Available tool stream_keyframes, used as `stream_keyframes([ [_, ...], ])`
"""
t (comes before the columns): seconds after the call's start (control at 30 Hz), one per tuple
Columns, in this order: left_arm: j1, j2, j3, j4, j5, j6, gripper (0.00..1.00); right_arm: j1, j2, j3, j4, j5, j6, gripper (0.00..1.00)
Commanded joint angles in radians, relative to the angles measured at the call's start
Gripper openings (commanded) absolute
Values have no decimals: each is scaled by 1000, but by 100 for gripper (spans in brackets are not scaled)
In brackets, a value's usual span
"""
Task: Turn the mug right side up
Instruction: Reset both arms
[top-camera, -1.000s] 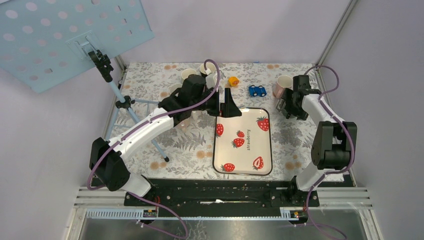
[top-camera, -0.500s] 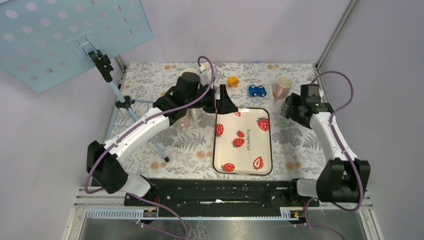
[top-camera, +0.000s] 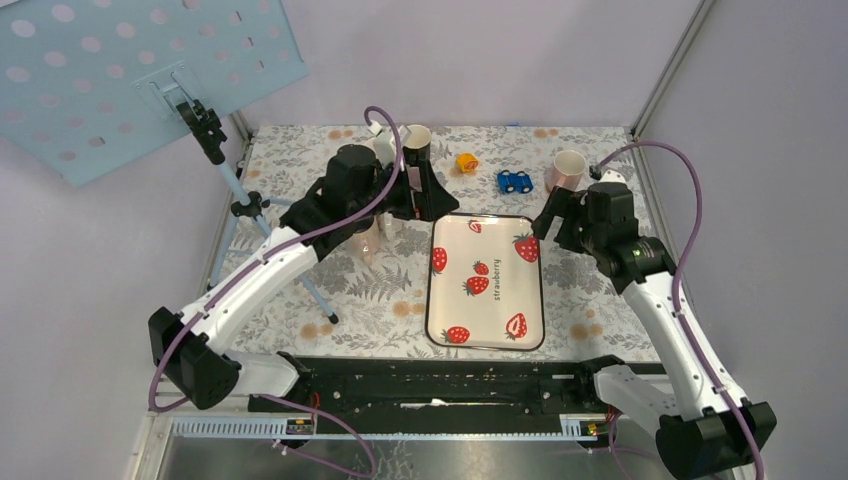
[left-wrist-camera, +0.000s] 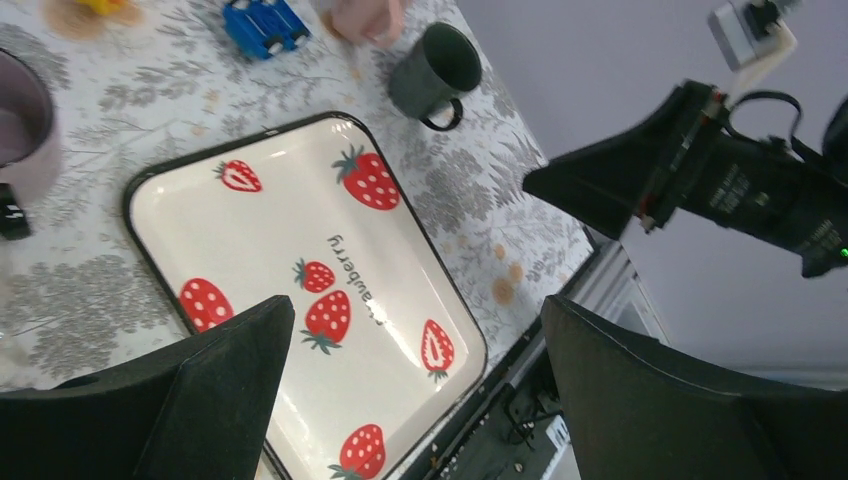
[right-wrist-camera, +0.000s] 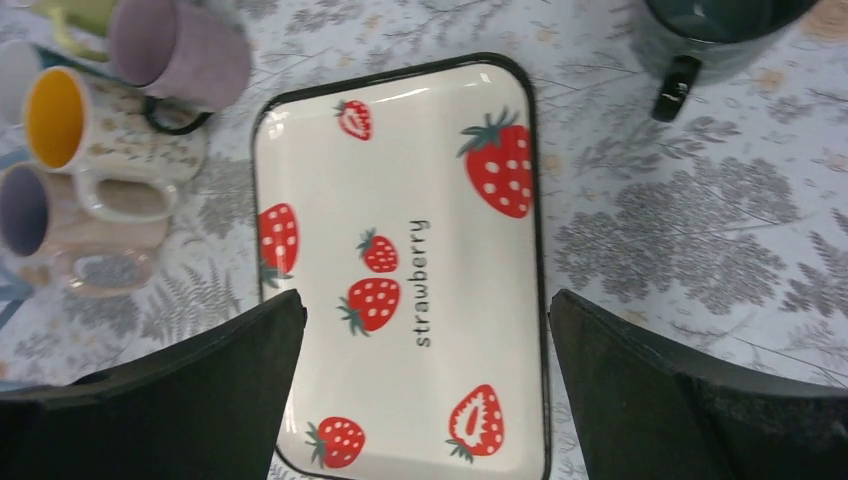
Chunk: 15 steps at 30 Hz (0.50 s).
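A dark green mug (left-wrist-camera: 433, 72) stands on the floral cloth just off the tray's far right corner. Its handle (right-wrist-camera: 673, 86) points toward the front of the table, and it seems to rest on its base with the open end up. The right arm hides it in the top view. My right gripper (top-camera: 556, 218) hovers open above the tray's right edge, empty, with the dark mug beyond its fingertips (right-wrist-camera: 425, 300). My left gripper (top-camera: 425, 196) is open and empty at the tray's far left corner, looking across the tray (left-wrist-camera: 417, 310).
The strawberry tray (top-camera: 487, 335) lies in the middle. Several mugs (right-wrist-camera: 70, 120) cluster off its far left corner, one of them purple (right-wrist-camera: 178, 42). A pink mug (top-camera: 567, 170), a blue toy car (top-camera: 515, 181) and a small yellow piece (top-camera: 466, 161) sit along the back. A tripod (top-camera: 245, 205) stands at left.
The right arm has lifted away from the spot beside the pink mug and swung in toward the tray. The left gripper has drawn back and left toward the mug cluster. Both stay open.
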<state>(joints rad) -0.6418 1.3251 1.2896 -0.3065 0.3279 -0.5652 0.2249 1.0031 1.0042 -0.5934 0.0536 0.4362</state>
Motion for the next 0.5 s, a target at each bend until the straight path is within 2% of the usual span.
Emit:
stream_keyframes([
  [0.0,7,-64,-16,10,-169,40,99,41,-67,-36,139,-132,26,100],
  [0.17,8,-79,-34,-5,-270,22,99,70,-84,-62,267,-242,37,100],
  [0.47,9,-53,-33,-38,-380,-9,99,103,-60,-33,333,-319,-9,100],
])
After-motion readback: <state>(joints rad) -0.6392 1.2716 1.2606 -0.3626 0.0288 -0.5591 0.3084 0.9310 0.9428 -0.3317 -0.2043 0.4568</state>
